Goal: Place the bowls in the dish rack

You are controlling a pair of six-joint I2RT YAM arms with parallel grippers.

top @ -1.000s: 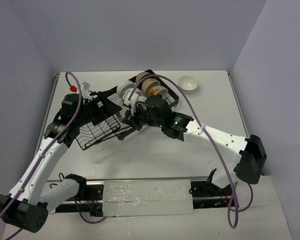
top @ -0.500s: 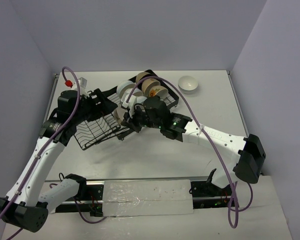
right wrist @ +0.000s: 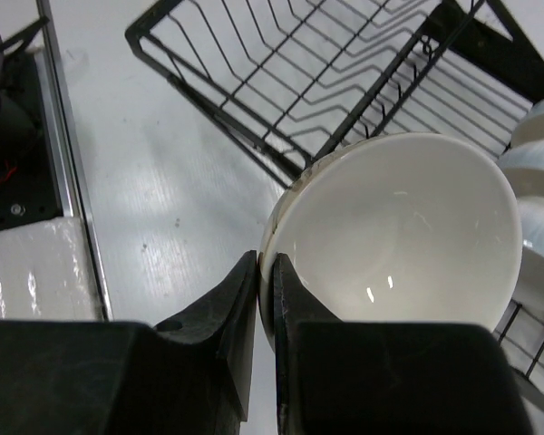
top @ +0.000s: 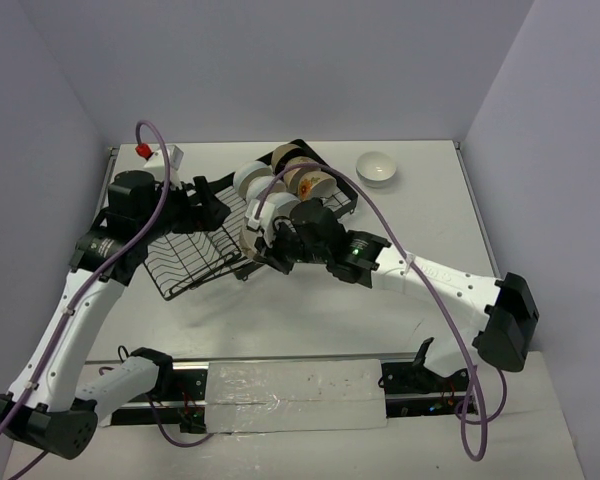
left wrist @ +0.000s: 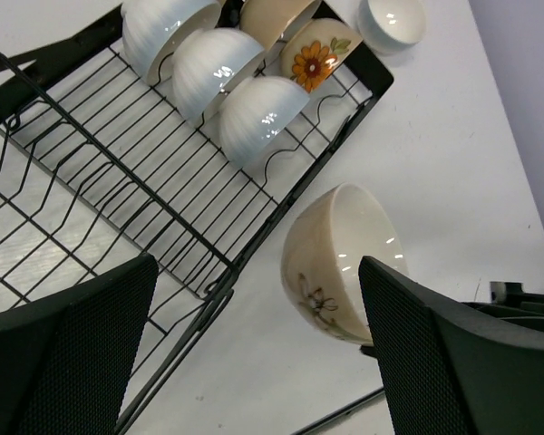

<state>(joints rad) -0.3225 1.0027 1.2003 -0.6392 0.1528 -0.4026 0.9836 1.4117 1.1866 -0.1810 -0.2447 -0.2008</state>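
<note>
Pinches the near rim of a cream round ceramic bowl with a faint flower print (right wrist: 399, 236) in the right gripper (right wrist: 265, 272), one finger inside the rim and one outside, pressed tight on the wall. Holds it tilted on edge just past the fingertips, hollow side facing the wrist. Outside the large black wire dish rack (right wrist: 299, 82), just beside the rack's near edge, not among the tines.

Hangs the left gripper (left wrist: 254, 272) above the bare section of the rack, fingers (left wrist: 72, 353) spread wide, with nothing between them. Just to the right of that hand and close to its right finger in the wrist view: the held cream bowl.

Beyond the left fingertips, in the far section of the rack: three white ribbed bowls (left wrist: 213, 68) on edge in a row, each leaning among the tines. Farther out, beside them: a plain tan bowl (left wrist: 272, 18) and an orange-flowered bowl (left wrist: 322, 54), also on edge.

Past the rack's far corner, farthest from both hands: a small white bowl (left wrist: 392, 20), upright on the white table (left wrist: 453, 136), near the rack but not touching it.
</note>
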